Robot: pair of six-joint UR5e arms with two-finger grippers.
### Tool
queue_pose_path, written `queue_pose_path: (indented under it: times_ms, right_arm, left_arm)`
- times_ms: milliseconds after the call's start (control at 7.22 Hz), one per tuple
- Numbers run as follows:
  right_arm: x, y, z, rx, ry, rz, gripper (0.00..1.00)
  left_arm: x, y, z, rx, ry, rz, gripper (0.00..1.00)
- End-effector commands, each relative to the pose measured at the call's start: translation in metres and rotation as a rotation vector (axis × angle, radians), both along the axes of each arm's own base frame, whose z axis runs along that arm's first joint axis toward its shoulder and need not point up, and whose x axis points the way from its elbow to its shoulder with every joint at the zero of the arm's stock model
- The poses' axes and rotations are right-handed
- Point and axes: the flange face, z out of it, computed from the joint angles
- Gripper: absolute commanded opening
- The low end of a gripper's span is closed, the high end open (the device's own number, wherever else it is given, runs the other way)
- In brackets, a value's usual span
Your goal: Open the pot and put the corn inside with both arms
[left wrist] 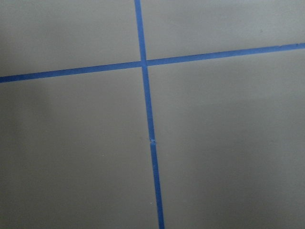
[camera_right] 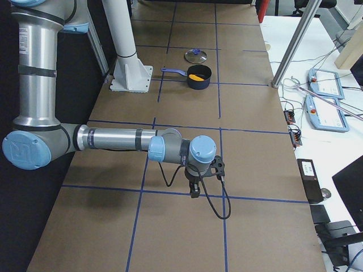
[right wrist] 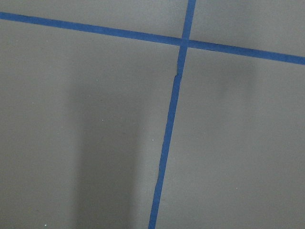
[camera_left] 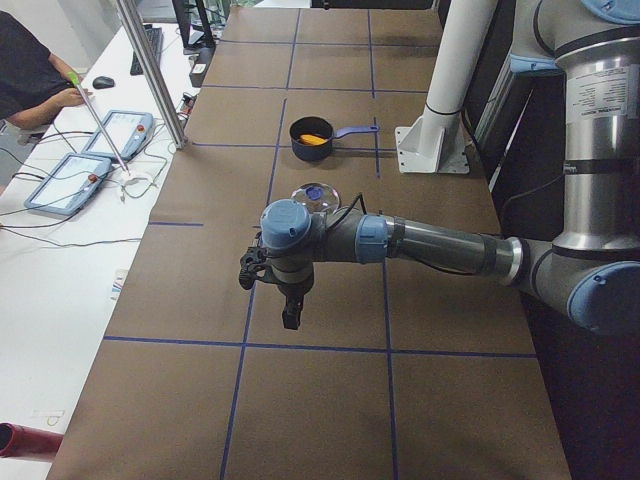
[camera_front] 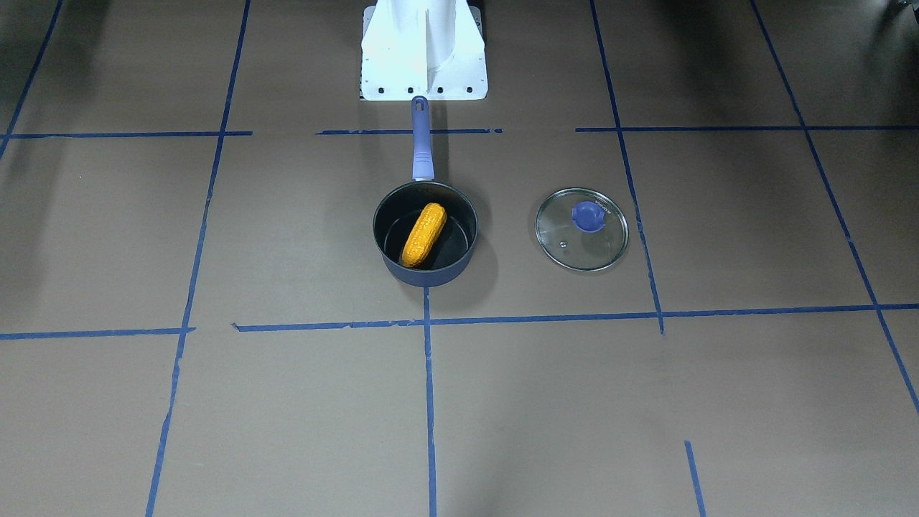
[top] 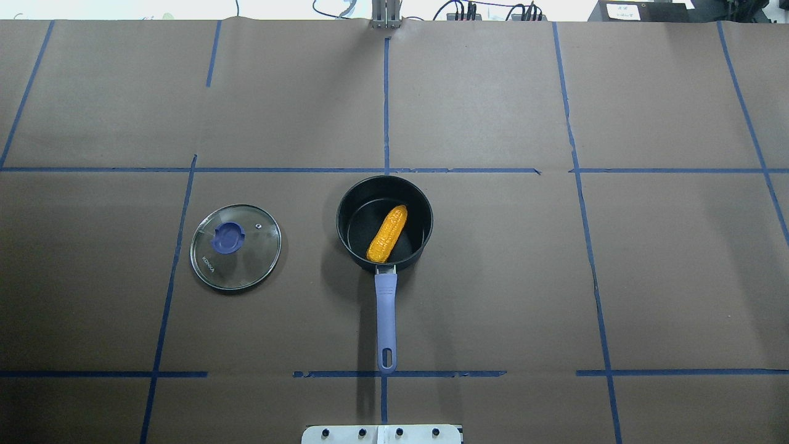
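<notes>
- table (top: 493, 277) covered in brown paper, split into squares by blue tape lines (top: 386, 105)
- pot (camera_front: 423, 277) at center of the overhead view, uncovered, upright, handle pointing to the bottom edge
- glass lid (top: 236, 248) flat on the paper left of pot, well apart, blue knob up
- white base plate (top: 382, 434) at bottom center edge, near the handle tip
</notes>
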Motion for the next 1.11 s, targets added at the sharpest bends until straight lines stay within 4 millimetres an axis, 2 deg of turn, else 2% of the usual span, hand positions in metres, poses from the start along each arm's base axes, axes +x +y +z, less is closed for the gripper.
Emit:
queue_pose_path:
  times_ms: [0,138,277,554,692,969]
  right_arm:
    - [0.0,0.001,-0.002,0.003,-0.005,0.002,1.0]
    - [0.0,0.0,-0.004,0.012,-0.004,-0.002,1.0]
    - [0.0,0.0,-0.023,0.056,-0.005,-0.007,1.0]
    - [0.002,-0.001,-0.02,0.044,-0.006,0.001,1.0]
    - [0.002,0.002,-0.015,0.039,-0.008,-0.002,1.0]
    - [0.001,0.005,-0.021,0.038,-0.024,0.001,1.0]
  left_arm:
    - [0.0,0.008,0.002,-0.002,-0.005,0.002,1.0]
    - [0.0,0.01,0.006,-0.008,-0.002,0.004,1.0]
    - [0.001,0.019,0.013,-0.026,0.001,0.004,1.0]
    - [-0.001,0.026,-0.008,0.008,-0.005,0.0,1.0]
    - [0.0,0.039,-0.017,0.026,-0.009,0.002,1.0]
    - [0.0,0.04,-0.025,0.044,-0.009,0.003,1.0]
